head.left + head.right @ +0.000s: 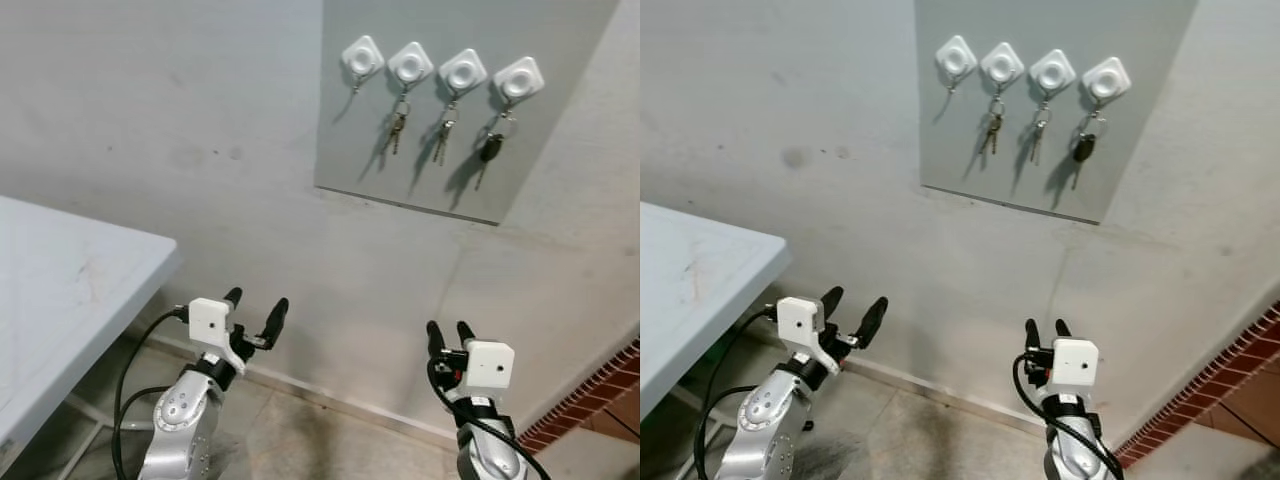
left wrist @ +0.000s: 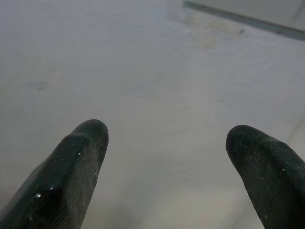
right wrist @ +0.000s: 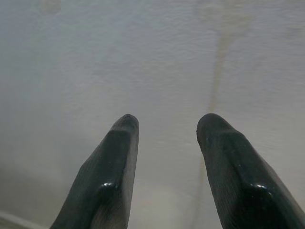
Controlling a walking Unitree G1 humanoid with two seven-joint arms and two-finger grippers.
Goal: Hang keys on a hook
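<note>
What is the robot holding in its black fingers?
Nothing. The left gripper and right gripper are both open and empty; three bunches of keys already hang on the hooks.

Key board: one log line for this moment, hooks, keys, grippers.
hooks: leftmost hook bare, other three hold keys | left gripper: open, empty, low | right gripper: open, empty, low | table: robot's left

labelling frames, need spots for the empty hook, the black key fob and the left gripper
empty hook [image 1: 362,57], left eye view, centre of its white square base
black key fob [image 1: 490,149], left eye view, middle of its dark body
left gripper [image 1: 254,312], left eye view, midway between its fingertips
</note>
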